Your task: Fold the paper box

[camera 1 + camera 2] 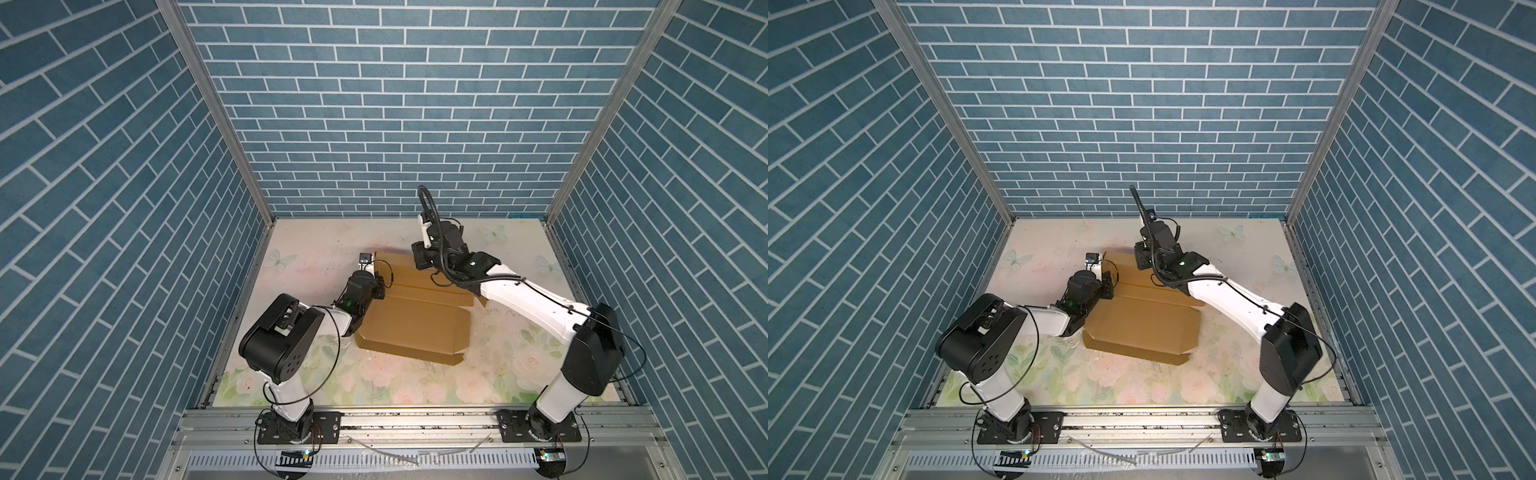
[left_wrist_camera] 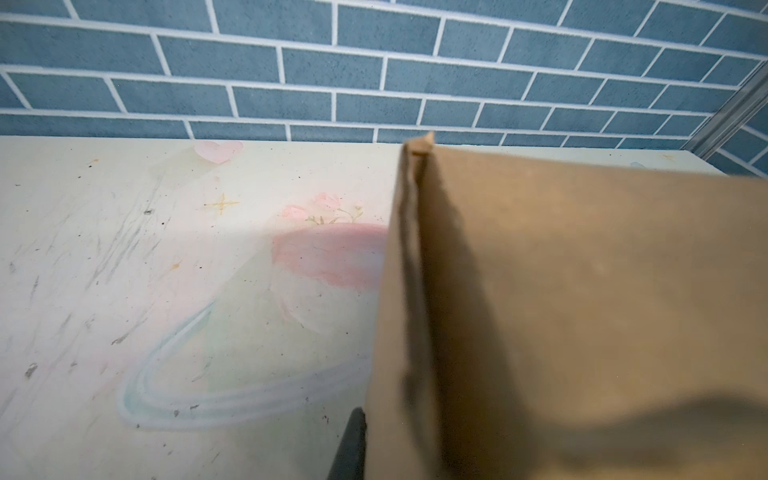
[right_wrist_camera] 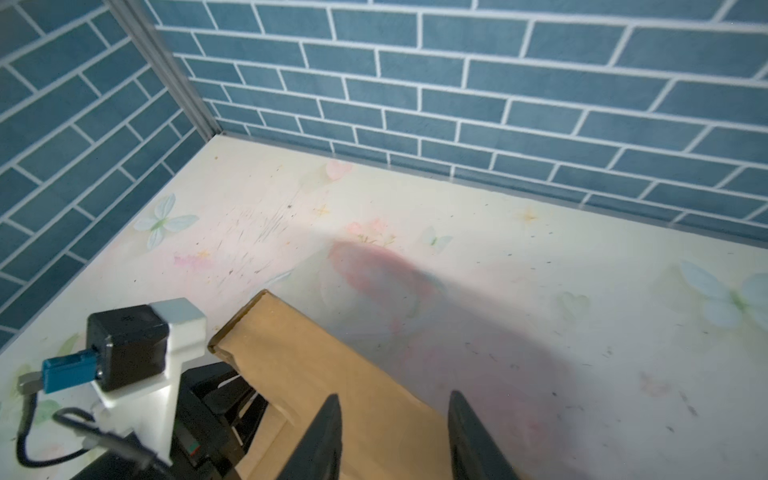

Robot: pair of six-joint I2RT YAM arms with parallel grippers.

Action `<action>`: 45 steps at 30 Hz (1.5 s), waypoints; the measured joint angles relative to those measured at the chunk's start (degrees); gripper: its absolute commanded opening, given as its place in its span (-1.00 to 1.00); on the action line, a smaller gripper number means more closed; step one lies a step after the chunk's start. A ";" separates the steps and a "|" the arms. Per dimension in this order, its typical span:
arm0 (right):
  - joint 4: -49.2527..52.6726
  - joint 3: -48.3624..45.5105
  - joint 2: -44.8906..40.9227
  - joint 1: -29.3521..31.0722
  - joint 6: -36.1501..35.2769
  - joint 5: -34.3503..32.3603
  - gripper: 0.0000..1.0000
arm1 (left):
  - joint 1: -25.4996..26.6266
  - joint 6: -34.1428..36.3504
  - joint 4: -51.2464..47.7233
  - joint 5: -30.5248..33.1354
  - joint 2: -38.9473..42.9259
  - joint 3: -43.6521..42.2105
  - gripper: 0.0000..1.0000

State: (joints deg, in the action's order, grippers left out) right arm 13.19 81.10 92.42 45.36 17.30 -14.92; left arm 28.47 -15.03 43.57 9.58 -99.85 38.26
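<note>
Bench, printed with pale flowers, carries the paper box at its middle, part-formed. Its near half lies as a shallow tray with low walls along the near and right sides, and its far half rises as a sloping panel toward the far wall. The step in hand looks like setting up the left wall at the far-left corner. The left tool sits at that corner. In the left wrist view one finger lies against the outer face of the standing doubled wall and its partner is hidden behind the card, so I cannot tell whether it is clenched. The right tool hovers over the far edge of the raised panel, released, with its fingers spread and nothing between them but card and bench below. The next move probably calls for the right tool to take or press that far edge while the left wall is kept upright, so the corner can lock without buckling.
</note>
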 measured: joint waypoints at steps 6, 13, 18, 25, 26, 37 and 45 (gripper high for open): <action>4.31 -5.75 -9.29 -1.92 -0.68 -3.87 -0.09 | 0.00 -0.66 0.00 2.19 0.00 -0.24 -0.91; 8.83 -11.76 -14.12 -3.74 -0.09 -5.73 -0.08 | 0.00 -1.38 -0.37 5.25 1.07 -1.18 -1.00; 9.84 -16.70 -15.89 -4.87 3.15 -5.29 -0.08 | 0.00 -1.92 -1.88 7.56 2.40 -1.36 -1.00; 9.25 -22.51 -16.00 -7.06 9.22 -1.99 0.04 | 0.00 -2.32 -4.09 9.66 3.13 -1.36 -1.00; 8.74 -23.32 -16.00 -7.32 10.01 -1.38 0.08 | 0.00 -2.38 -4.35 9.86 3.13 -1.36 -1.00; -0.76 -31.08 -13.99 -10.58 17.44 5.25 0.17 | 0.02 -2.60 -6.67 11.85 3.82 -1.36 -1.00; -6.97 -32.81 -10.62 -11.67 19.50 8.79 0.20 | 0.02 -2.84 -7.69 12.26 4.24 -1.36 -1.00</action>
State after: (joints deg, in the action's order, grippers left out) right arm 6.22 48.29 81.80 33.69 36.80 -6.13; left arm 28.49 -17.87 35.88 21.85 -95.61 36.91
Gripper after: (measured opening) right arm 0.598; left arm 0.096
